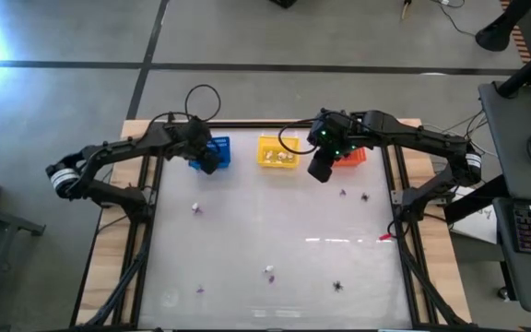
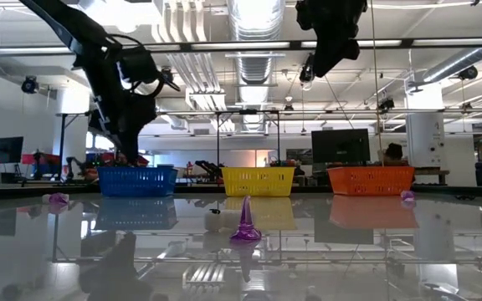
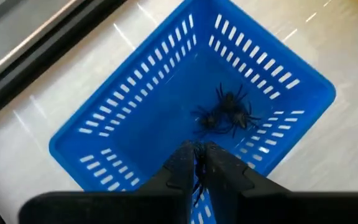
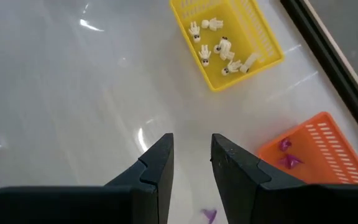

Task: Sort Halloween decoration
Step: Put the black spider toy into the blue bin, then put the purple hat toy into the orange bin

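The blue basket [image 1: 218, 150] holds black spider trinkets [image 3: 229, 115]. My left gripper [image 3: 196, 149] hangs over its near rim, fingers shut on a thin dark piece. The yellow basket [image 4: 225, 40] holds white skeleton trinkets [image 4: 219, 46], and the orange-red basket [image 4: 316, 149] holds purple ones [image 4: 288, 155]. My right gripper [image 4: 191, 149] is open and raised above the table between those two baskets, touching nothing. Loose trinkets lie on the table: a purple one [image 1: 343, 194], black spiders [image 1: 365, 196] [image 1: 338, 286], and a white one [image 1: 268, 271]. My left gripper pinches a thin black piece [image 3: 195, 177], seemingly a spider trinket, between its two fingers, which point down from above. The piece is lifted clear above the blue basket's inside. The fingers hide most of it, so which part they hold cannot be told.
The three baskets stand in a row along the table's far edge. More trinkets lie near the left side [image 1: 196, 207] and near the near edge [image 1: 199, 289]. A purple cone-shaped trinket [image 2: 245, 221] stands mid-table. The table's metal frame [image 1: 146, 231] runs along both sides.
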